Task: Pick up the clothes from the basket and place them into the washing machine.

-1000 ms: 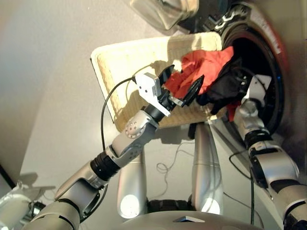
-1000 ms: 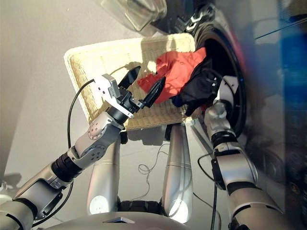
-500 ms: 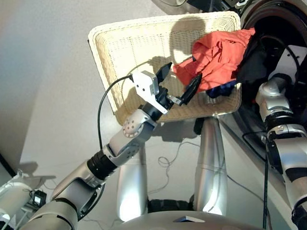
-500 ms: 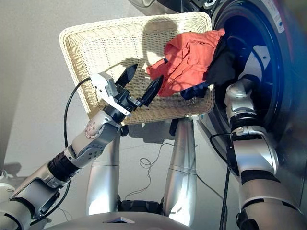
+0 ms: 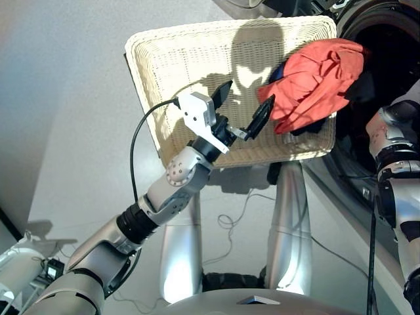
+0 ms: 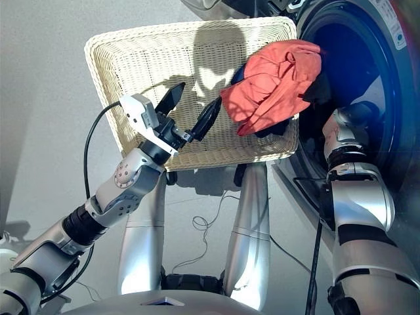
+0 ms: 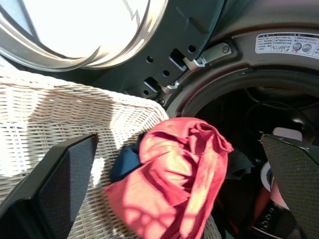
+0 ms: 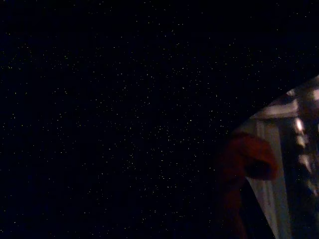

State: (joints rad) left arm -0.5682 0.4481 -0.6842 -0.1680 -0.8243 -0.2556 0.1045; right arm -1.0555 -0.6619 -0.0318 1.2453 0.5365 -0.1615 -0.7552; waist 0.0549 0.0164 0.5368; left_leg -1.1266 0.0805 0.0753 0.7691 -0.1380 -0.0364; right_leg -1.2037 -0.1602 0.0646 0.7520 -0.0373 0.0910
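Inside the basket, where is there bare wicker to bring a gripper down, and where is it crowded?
The basket is bare over its half away from the washing machine. The open left gripper hovers at that patch's edge. The crowded corner is beside the porthole: the coral-red garment lies heaped over a navy blue garment.

Strong warm light is falling across the cream-white woven wicker basket (image 5: 177, 65), washing its weave pale and throwing a dark shadow of the open black two-fingered left tool (image 5: 244, 110) onto it. The coral-red fabric garment (image 5: 315, 82) is glowing, sunlit on its folds. The dark grey glossy washing machine (image 6: 367, 72) is carrying a blue sheen along its porthole rim, while the drum inside is staying black. In the left wrist view the round clear glass door (image 7: 75, 30) is blowing out to pure white glare. The right wrist view is showing almost total darkness with speckled noise, only a dim reddish blur at one edge.
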